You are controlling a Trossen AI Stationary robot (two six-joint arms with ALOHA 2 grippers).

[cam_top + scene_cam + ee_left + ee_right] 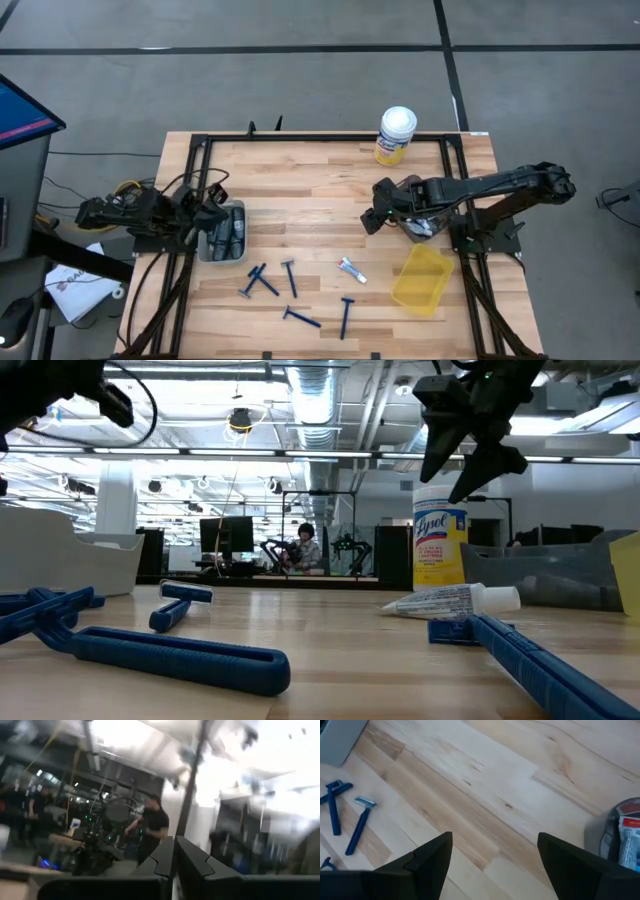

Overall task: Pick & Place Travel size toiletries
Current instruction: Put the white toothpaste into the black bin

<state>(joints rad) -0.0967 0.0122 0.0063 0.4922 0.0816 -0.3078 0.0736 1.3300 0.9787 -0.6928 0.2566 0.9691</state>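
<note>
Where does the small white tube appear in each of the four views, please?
High view: small white tube on the table's front half, left of the yellow bin.
Low view: lying right of centre, before the yellow canister.
Left wrist view: not in it.
Right wrist view: not in it.
Shared landmark: the yellow canister.

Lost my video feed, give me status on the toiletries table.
Right gripper open, empty, above mid-table. Left gripper shut over grey bin. Blue razors and tube loose on table. Nothing blocking.

Overhead looks straight down, low looks level across the table point(330, 190), sharing razors point(290, 275); wrist views ride the arms.
</note>
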